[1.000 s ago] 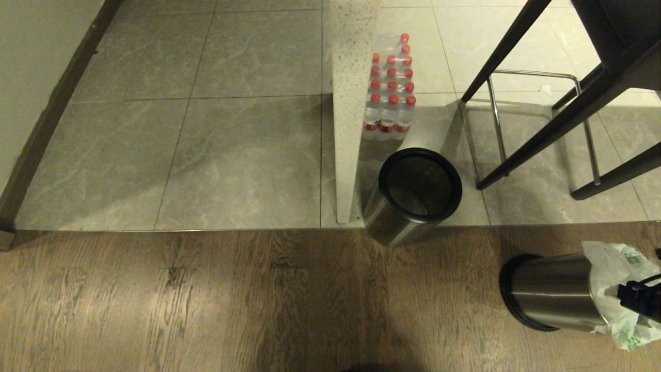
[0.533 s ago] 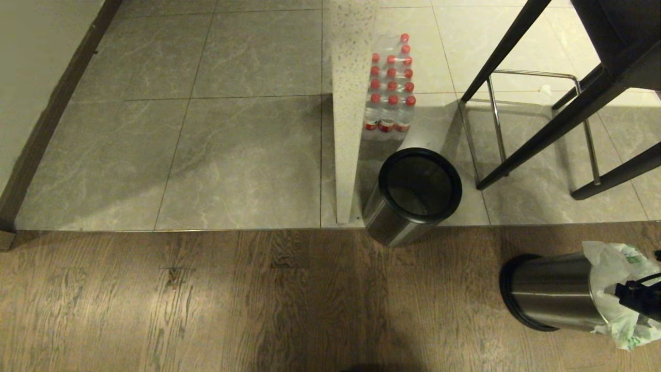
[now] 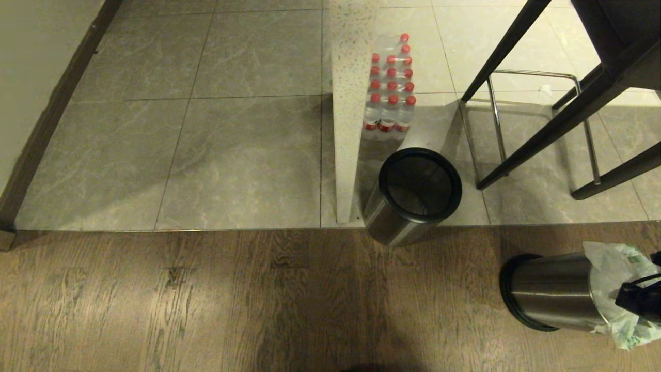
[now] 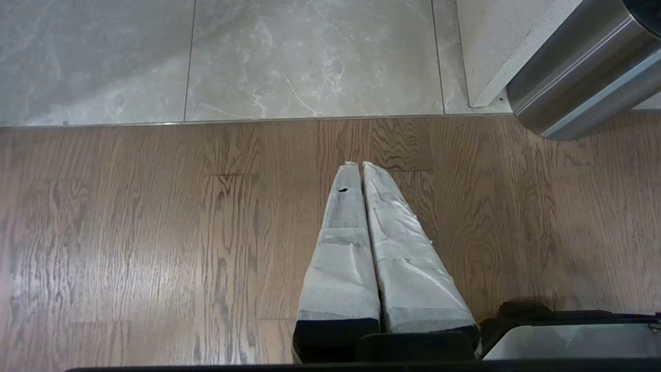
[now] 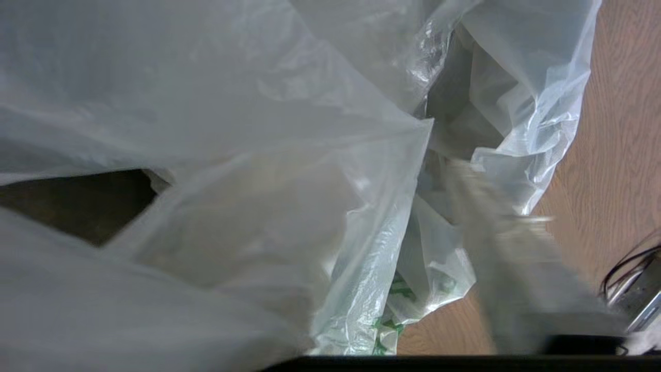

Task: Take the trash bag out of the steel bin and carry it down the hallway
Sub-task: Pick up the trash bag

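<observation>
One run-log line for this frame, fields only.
phase: bag grasp | right gripper: at trash bag, closure unclear | steel bin: upright, wood floor | left gripper: shut, parked above floor | bag: in bin mouth

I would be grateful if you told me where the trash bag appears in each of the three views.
Head view: trash bag at lower right edge, over the steel bin's mouth.
Left wrist view: not in it.
Right wrist view: fills most of the picture.
Shared landmark: the wooden floor.

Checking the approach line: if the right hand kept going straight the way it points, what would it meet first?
The trash bag: its loose plastic fills the wrist view just ahead of the right hand, at the mouth of the steel bin. Contact may already exist; depth is unclear.
</observation>
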You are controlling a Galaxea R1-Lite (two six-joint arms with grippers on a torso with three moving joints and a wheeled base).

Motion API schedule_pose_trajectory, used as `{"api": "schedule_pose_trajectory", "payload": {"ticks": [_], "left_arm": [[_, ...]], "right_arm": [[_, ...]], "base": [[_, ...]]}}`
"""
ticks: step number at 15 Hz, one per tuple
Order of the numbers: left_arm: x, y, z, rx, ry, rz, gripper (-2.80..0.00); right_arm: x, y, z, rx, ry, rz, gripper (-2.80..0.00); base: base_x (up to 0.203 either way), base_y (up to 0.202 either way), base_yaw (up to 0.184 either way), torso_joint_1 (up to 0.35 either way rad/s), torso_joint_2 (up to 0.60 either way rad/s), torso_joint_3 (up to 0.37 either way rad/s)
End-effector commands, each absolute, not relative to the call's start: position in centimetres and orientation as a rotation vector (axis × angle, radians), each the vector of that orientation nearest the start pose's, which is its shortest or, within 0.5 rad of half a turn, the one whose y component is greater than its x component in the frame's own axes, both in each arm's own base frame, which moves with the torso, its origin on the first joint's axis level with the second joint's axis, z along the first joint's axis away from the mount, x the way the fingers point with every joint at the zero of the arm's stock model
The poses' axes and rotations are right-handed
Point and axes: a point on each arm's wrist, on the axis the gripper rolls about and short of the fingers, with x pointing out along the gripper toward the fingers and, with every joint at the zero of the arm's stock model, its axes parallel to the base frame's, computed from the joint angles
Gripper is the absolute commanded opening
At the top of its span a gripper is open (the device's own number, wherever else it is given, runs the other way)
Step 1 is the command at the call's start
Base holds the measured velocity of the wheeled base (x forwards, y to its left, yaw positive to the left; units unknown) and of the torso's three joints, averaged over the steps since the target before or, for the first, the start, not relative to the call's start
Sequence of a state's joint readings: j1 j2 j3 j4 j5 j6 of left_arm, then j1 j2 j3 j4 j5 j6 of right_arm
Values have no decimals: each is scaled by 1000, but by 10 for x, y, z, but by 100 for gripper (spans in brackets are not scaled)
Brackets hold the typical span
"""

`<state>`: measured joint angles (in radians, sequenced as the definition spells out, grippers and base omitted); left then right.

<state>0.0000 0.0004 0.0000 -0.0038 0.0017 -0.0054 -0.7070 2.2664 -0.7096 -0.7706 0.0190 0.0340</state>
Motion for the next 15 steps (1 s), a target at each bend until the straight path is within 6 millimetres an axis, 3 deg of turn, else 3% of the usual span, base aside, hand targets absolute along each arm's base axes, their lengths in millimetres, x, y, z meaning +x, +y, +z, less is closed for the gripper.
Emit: {"api": "schedule_pose_trajectory", "payload": {"ticks": [1,7,10,15], "left_arm": [[-23,0,76,-6,-3,3,-280],[-23,0,76,-6,-3,2,-280],[-23,0,76,-6,-2,2,-280],[-23,0,76,-6,-3,2,-280]], "right_arm": [[261,-222,-16,314,736,-663,-280],[253,-216,9,292,697,-665,-280],[239,-210,38,272,644,-679,-280],[207,-182,94,133,567,-652,-280]], "base": [[0,0,0,0,0,0],[0,0,0,0,0,0],[0,0,0,0,0,0],[0,0,0,0,0,0]]}}
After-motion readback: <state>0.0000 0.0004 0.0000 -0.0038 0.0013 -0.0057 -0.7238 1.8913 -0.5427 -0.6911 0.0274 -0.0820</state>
